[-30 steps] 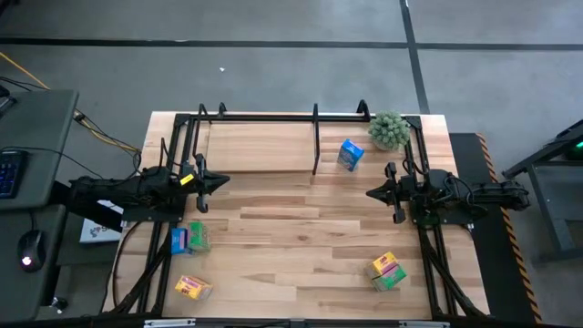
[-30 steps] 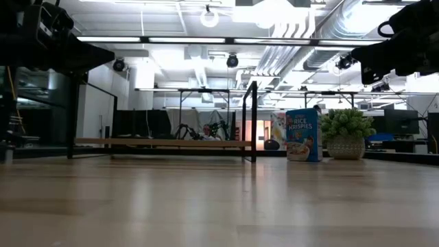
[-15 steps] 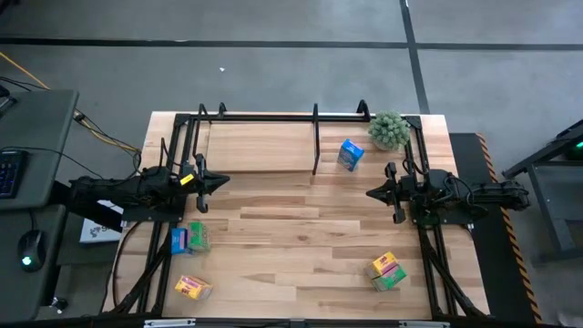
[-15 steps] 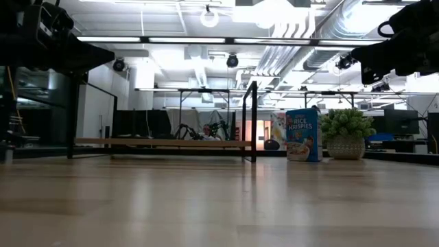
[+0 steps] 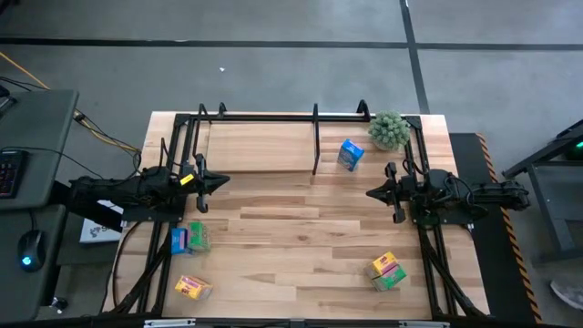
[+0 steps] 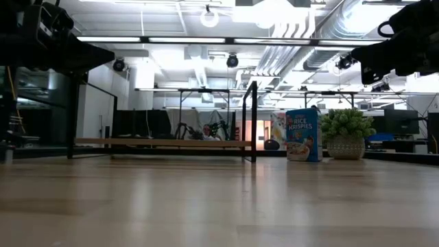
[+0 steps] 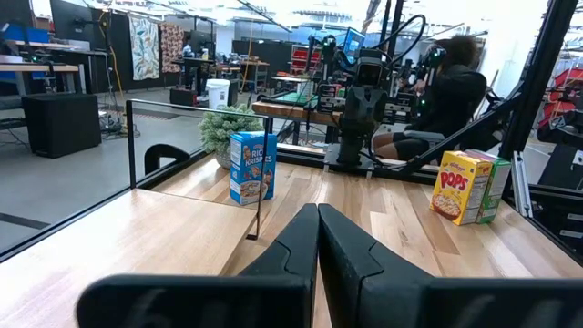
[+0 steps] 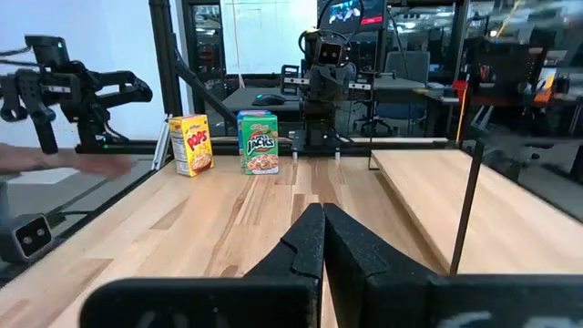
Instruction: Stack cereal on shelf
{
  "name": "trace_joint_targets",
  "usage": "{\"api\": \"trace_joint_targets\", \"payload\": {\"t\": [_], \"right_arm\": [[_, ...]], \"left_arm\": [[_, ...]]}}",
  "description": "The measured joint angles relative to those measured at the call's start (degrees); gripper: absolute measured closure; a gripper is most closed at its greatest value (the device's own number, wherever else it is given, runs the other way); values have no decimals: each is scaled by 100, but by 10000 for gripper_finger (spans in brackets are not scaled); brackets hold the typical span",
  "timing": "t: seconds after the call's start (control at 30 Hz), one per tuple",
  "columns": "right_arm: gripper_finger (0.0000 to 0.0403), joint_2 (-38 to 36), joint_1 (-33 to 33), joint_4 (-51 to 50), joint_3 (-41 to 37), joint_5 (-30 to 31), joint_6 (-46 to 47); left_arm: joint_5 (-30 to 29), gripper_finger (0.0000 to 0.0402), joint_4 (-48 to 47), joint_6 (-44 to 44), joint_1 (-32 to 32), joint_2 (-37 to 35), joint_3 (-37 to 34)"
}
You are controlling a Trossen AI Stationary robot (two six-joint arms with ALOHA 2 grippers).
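— Cereal boxes, where did they lie?

— Scattered. A blue Rice Krispies box (image 5: 350,154) stood upright on the tabletop (image 5: 291,228) just beside the shelf's middle post, near the round green plant (image 5: 388,130) at the far right corner. None of the boxes sat on the shelf (image 5: 260,146) itself.

— And the others?

— A blue box and a green box (image 5: 189,239) stood touching near the left edge, below the left arm. A yellow box (image 5: 193,288) lay further toward the near left corner. On the near right side, a yellow Pops box and a green one (image 5: 387,271) stood pressed together.

— What about the shelf?

— It ran along the far side of the tabletop, a black tube frame with a pale wooden board, its board bare on the left part.

— Did either pincer hold anything?

— No. The left pincer (image 5: 221,183) hovered over the left side of the tabletop, in front of the shelf, fingers pressed together on nothing. The right pincer (image 5: 372,192) hung over the right side, pointing toward the middle, also closed and empty. Both were well apart from every box.

— Anyone in the room?

— From the left wrist view, a person (image 7: 454,91) in dark clothing sat beyond the tabletop's right side.
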Motion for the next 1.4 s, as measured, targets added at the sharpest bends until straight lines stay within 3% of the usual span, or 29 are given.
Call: {"api": "trace_joint_targets", "payload": {"t": [0.13, 0.3, 0.4, 0.53, 0.6, 0.93, 1.13, 1.33, 1.4], "right_arm": [[403, 2, -2, 840, 2, 83, -123], [403, 35, -2, 3237, 0, 690, 133], [403, 291, -7, 3759, 9, 1259, 98], [393, 1154, -34, 3387, 210, 3189, 583], [375, 1634, -117, 2959, 444, 3619, 563], [211, 4110, -984, -1125, 2506, 3745, 2588], [147, 5363, -1526, -2213, 3624, 3281, 2822], [128, 6278, -1779, -2595, 4199, 2441, 2637], [128, 6517, -1841, -2685, 4295, 2454, 2418]], "left_arm": [[0, 398, 0, 0, 0, 0, -1], [0, 398, 1, 0, -1, 1, 0], [0, 398, 0, 0, 1, 1, -1], [0, 398, -1, 0, 0, 1, 0], [0, 398, -1, 0, -1, 1, -2], [0, 398, -1, 0, 1, 1, 0], [0, 398, -1, 0, 1, 0, -1], [-2, 398, 1, 0, -1, 1, 0], [0, 398, -1, 0, 0, 0, -1]]}}
